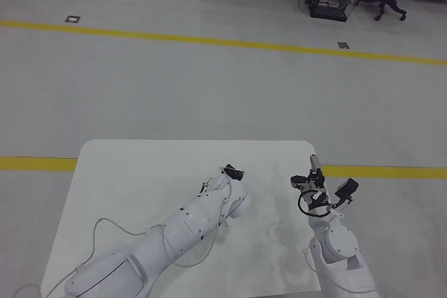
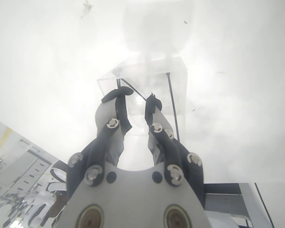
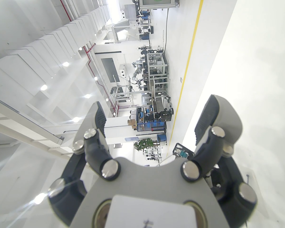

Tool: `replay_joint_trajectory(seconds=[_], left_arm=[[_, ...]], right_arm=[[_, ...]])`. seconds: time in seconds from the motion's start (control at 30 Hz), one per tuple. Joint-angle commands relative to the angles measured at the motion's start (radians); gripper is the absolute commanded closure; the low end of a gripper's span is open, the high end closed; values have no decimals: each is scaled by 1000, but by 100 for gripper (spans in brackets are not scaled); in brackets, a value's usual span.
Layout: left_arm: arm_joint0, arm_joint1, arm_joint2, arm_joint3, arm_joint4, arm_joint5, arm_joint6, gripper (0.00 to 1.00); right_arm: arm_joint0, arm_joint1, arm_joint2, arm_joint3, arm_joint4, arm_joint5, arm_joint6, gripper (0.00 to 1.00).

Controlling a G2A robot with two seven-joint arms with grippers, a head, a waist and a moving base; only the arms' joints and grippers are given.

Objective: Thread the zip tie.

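Zip tie (image 2: 171, 96): thin black strands are lying across a clear block (image 2: 154, 69) on the white table (image 1: 134, 179), washed out by glare.
Left gripper (image 2: 139, 96): hovering just over the block, fingers slightly apart.
Right gripper (image 3: 154, 112): gaping wide, holding nothing.

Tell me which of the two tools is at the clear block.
The left tool, poised over the clear block on the table, slightly open. The right tool is wide open, aimed out at the room.

Left arm (image 1: 171, 235) runs from lower left to centre frame. Left gripper (image 2: 135, 97) points down, fingers narrowly apart. Right arm (image 1: 335, 249) at lower right. Right gripper (image 3: 154, 109) aimed outward, about level, fingers spread wide.
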Motion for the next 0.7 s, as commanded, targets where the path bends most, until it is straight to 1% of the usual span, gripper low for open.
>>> replay_joint_trajectory(seconds=[0.0,0.1,0.17,0.27,0.4,0.53,0.67], left_arm=[[9,9,-8,-28,10,-9,-17,82],[31,22,-24,-78,15,-35,-46,81],[45,31,-32,-103,23,-45,-46,81],[67,43,-39,-143,29,-73,-46,80],[95,59,-44,-194,19,-123,-46,79],[115,71,-41,-224,11,-150,-46,79],[124,80,-36,-244,1,-161,-46,80]], right_arm=[[0,0,0,0,0,0,0,0],[0,0,0,0,0,0,0,0],[0,0,0,0,0,0,0,0],[0,0,0,0,0,0,0,0],[0,0,0,0,0,0,0,0],[0,0,0,0,0,0,0,0],[0,0,0,0,0,0,0,0]])
